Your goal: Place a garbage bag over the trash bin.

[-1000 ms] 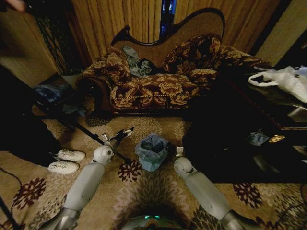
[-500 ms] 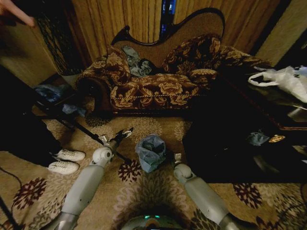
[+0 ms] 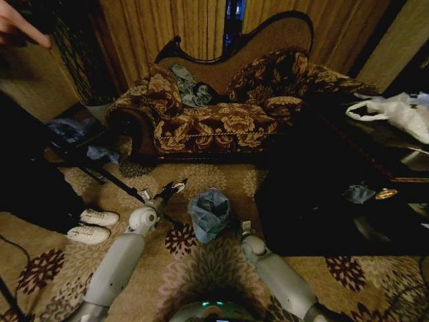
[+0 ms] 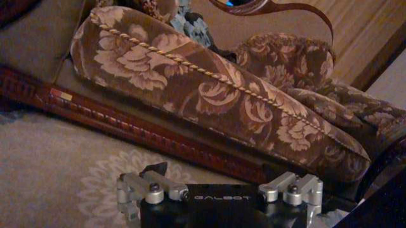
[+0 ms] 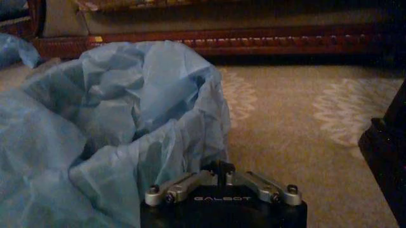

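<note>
Since a second ago your right arm has drawn back toward the robot's base, so the right pincer (image 3: 245,228) now sits just beside the bag-covered bin instead of level with its rim, and the person's hand (image 3: 19,27) has come further into the upper left corner of the head view. The bag on the bin has also shifted; the rest of the room lies as it did.

Largest before you is the floral sofa (image 3: 221,111), standing on the patterned carpet (image 3: 208,268) beyond the arms. To your right is a dark counter (image 3: 375,144) carrying a white plastic bag (image 3: 395,111). A pair of white sneakers (image 3: 92,225) lies on the carpet to your left.

Between your two arms stands the trash bin, its black wall hidden under the garbage bag (image 3: 209,211); the wrinkled light blue film drapes over the rim and down the outside, with loose folds sunk into the opening. In the right wrist view the garbage bag (image 5: 120,128) hangs right next to the right pincer (image 5: 222,171), whose tips meet, closed on nothing.

Your left pincer (image 3: 174,186) hovers left of the bin, apart from it, pointing toward the sofa; in the left wrist view its jaws stand wide apart and empty (image 4: 222,183).
</note>
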